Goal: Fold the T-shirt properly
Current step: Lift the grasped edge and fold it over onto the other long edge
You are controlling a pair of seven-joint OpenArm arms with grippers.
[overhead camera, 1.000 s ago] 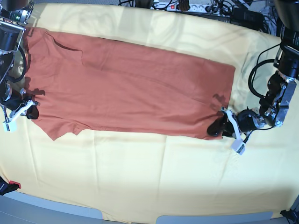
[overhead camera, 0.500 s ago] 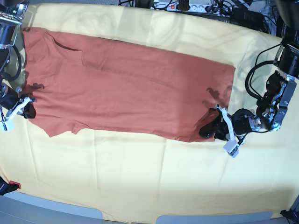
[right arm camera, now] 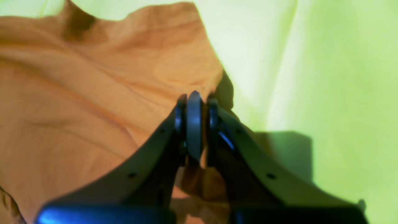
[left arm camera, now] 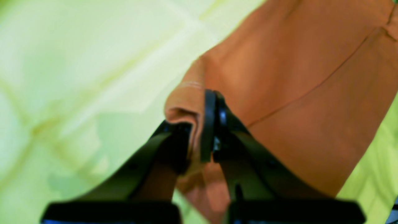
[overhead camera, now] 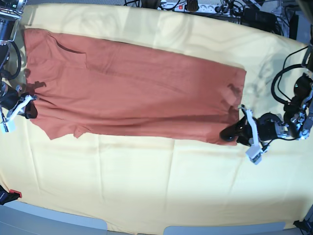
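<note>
The rust-orange T-shirt is stretched lengthwise across the pale yellow cloth, its near edge held up off the table. My left gripper, on the right of the base view, is shut on the shirt's near hem corner. The left wrist view shows its fingers pinching a bunched fold of the orange fabric. My right gripper, on the left of the base view, is shut on the shirt's near edge at the sleeve end. The right wrist view shows its jaws closed on the fabric edge. The collar label is not in view.
The yellow cloth covers the whole table. Cables and a power strip lie along the back edge. A small red item sits at the front left corner. The grey front edge of the table runs along the bottom.
My left gripper has moved up with the hem corner, and my right gripper has moved slightly left and up. The shirt's near edge is now pulled straighter.
</note>
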